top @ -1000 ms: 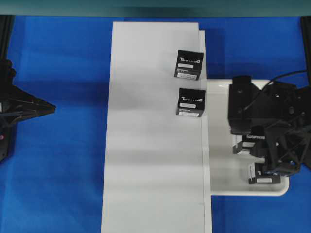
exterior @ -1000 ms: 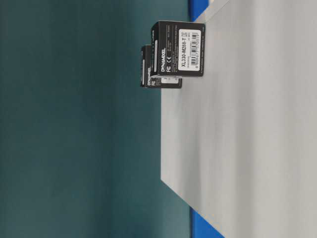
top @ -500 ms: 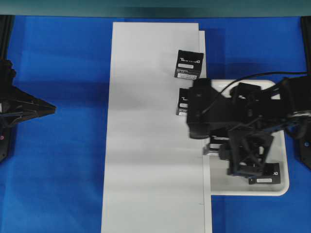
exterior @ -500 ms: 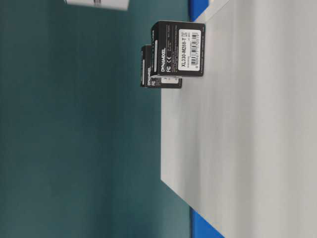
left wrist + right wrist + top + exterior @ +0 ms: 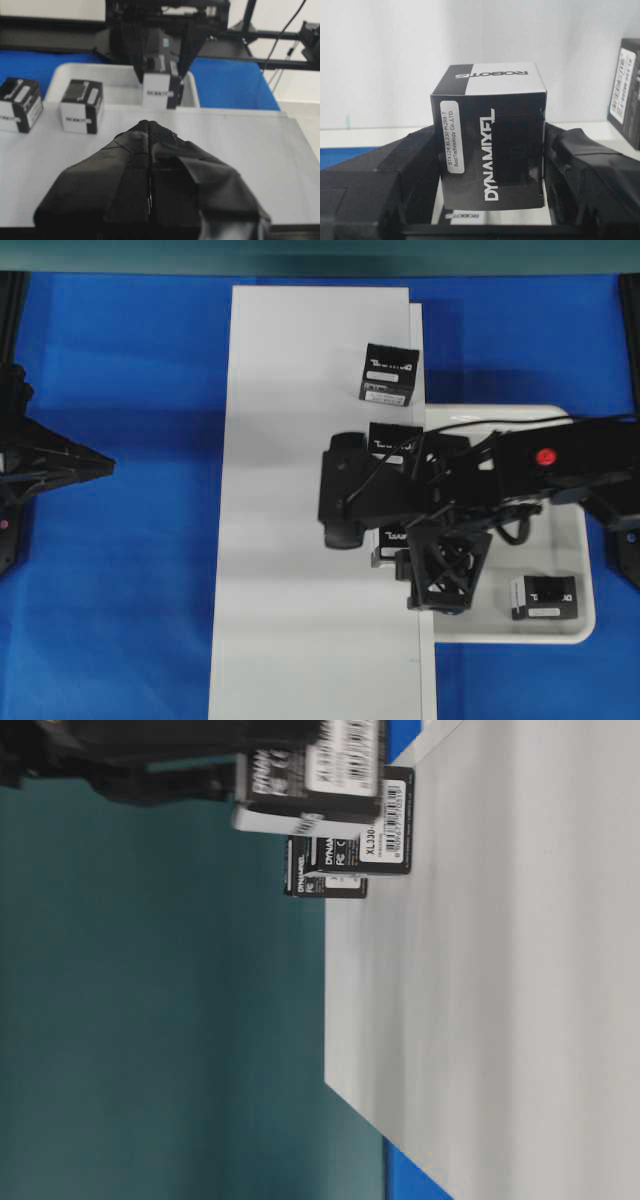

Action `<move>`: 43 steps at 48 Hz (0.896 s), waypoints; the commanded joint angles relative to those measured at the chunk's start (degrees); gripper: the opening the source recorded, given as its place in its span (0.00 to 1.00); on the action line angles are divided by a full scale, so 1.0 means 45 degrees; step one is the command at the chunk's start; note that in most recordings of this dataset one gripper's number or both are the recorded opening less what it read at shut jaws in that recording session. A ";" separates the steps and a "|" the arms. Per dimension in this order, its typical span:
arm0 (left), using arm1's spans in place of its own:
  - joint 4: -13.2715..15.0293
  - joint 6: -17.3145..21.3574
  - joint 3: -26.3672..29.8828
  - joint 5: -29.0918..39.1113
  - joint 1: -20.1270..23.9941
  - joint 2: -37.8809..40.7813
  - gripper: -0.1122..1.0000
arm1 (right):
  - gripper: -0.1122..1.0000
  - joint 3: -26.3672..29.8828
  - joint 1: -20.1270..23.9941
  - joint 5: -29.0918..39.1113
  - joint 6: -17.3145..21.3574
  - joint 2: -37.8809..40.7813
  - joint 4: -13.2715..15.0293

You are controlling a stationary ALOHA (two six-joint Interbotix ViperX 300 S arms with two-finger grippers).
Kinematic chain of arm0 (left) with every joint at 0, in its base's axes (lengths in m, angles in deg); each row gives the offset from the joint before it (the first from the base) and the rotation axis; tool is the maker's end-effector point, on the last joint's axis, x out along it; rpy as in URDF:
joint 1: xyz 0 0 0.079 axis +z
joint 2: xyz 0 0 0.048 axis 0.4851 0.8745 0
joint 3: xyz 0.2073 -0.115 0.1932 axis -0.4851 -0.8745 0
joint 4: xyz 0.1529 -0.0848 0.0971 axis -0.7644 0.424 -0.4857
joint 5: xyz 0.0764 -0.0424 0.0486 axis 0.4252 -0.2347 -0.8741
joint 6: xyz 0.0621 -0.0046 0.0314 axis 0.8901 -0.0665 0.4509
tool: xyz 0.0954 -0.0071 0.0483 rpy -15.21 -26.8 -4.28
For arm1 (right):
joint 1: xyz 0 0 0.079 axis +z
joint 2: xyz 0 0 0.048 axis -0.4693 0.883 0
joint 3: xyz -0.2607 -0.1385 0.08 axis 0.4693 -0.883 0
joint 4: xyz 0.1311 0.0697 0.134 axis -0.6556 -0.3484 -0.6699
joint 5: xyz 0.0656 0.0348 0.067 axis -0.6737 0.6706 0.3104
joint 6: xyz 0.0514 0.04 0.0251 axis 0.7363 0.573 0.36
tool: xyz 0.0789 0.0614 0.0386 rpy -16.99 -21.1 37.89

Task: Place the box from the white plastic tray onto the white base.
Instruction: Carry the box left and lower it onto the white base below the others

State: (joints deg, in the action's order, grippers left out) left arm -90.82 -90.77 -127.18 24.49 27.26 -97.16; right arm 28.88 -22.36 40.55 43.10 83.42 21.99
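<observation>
My right gripper (image 5: 398,548) is shut on the box (image 5: 388,536), a small black carton with white lettering (image 5: 490,135). It holds the box just above the right part of the white base (image 5: 300,590). The black fingers (image 5: 415,160) press its two sides. In the table-level view the held box (image 5: 310,765) hangs slightly off the board's surface. The white plastic tray (image 5: 575,540) lies to the right of the board. My left gripper (image 5: 95,466) is shut and empty at the far left, its tip (image 5: 149,124) pointing toward the board.
Two matching boxes stand on the base's right side, one at the back (image 5: 390,372), one (image 5: 392,438) partly under my right arm. Another black box (image 5: 545,597) sits in the tray's front right corner. Blue cloth (image 5: 120,590) surrounds the board.
My right arm has swung left from the tray to over the base's right edge, carrying the box. The left arm has not moved.
</observation>
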 commanded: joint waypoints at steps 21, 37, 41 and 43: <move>-0.0039 -0.0020 0.0371 -0.0059 -0.0020 0.0117 0.03 | 0.63 -0.0039 -0.0254 -0.0605 -0.0176 0.0898 0.0215; -0.0039 -0.0020 0.0371 -0.0059 -0.0020 0.0117 0.03 | 0.63 -0.0391 -0.0254 -0.0957 -0.0410 0.1074 0.0215; -0.0039 -0.0020 0.0371 -0.0059 -0.0020 0.0137 0.03 | 0.63 -0.0410 -0.0293 -0.1035 -0.0488 0.1094 0.0215; -0.0039 -0.0020 0.0371 -0.0059 -0.0020 0.0137 0.03 | 0.63 -0.0391 -0.0293 -0.1035 -0.0508 0.1113 0.0215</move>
State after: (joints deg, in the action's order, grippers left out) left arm -90.91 -90.77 -127.09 24.57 27.26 -97.07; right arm 26.85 -23.68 36.33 40.99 87.73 22.87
